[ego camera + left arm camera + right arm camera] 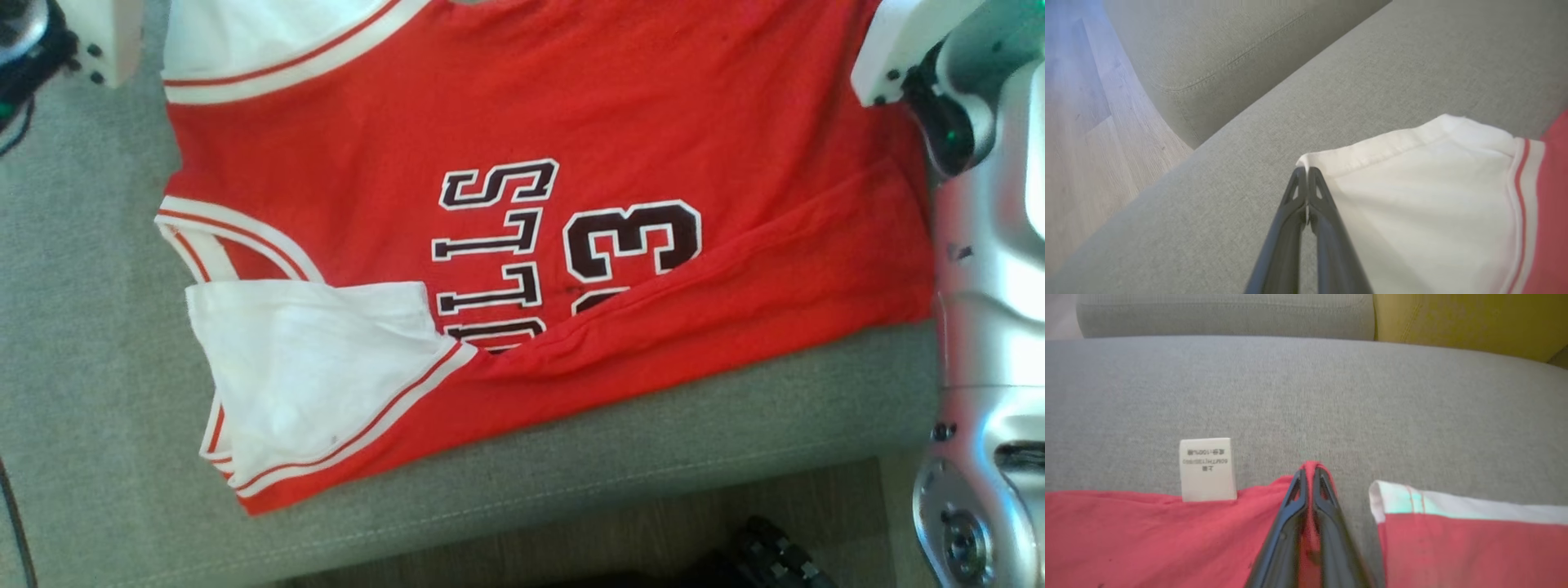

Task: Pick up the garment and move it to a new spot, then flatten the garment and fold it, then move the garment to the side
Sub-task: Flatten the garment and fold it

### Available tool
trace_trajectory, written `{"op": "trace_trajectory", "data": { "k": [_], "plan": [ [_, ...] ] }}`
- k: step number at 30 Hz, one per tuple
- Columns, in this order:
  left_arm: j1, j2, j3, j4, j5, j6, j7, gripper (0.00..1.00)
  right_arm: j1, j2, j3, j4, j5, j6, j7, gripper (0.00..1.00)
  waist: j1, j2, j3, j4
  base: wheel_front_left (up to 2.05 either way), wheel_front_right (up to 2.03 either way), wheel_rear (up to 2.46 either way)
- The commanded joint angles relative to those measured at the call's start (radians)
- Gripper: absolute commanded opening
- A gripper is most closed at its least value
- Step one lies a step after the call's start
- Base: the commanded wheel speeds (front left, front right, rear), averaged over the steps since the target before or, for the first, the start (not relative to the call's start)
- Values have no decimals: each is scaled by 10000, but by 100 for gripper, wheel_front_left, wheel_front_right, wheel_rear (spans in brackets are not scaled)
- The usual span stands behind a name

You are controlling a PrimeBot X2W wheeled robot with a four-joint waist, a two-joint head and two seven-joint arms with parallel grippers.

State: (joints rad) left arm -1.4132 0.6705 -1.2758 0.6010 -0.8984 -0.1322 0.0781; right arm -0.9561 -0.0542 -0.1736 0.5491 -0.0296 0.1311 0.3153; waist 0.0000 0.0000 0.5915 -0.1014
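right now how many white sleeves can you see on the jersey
2 on the jersey: one sleeve at the head view's top left, cut off by the edge; the other folded onto the red front at the lower left.

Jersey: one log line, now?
jersey on cushion | left end effector shut on sleeve corner | right end effector shut on hem

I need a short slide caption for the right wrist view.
Right gripper pinches red jersey hem near its care label.
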Motion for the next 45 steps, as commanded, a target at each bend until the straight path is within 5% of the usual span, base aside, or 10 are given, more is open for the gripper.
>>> {"op": "trace_trajectory", "data": {
  "k": [1, 12, 19, 24, 37, 45],
  "plan": [
    [-801, 340, 426, 19, 115, 15, -259, 0, -430, 40, 51, -397, 96, -4, -308, 0, 0, 0, 5, 46, 0, 0, 0],
    [-1431, 82, 773, 901, 970, 501, -2744, 0, -1197, 40, -395, 375, 715, -4, -1866, 0, 0, 0, -116, 336, 0, 0, 0],
    [-976, 82, 821, 551, 1021, 553, -3192, 0, -810, 40, -484, 343, 864, -4, -2017, 0, 0, 0, -369, 616, 0, 0, 0],
    [38, 401, 1113, -742, 761, 928, -3349, 0, -56, 40, -612, -296, 986, -4, -1912, 0, 0, 0, -631, 978, 0, 0, 0],
    [3788, 2222, 2482, -5721, 553, 2870, -3397, 0, 2787, -341, -1367, -3617, 1172, -4, -604, 0, 0, 0, -1200, 1788, 0, 0, 0],
    [5773, 2625, 2718, -7432, 403, 3649, -3398, 0, 4451, -349, -2111, -5103, 1221, -4, 291, 0, 0, 0, -1309, 2040, 0, 0, 0]
  ]
}}
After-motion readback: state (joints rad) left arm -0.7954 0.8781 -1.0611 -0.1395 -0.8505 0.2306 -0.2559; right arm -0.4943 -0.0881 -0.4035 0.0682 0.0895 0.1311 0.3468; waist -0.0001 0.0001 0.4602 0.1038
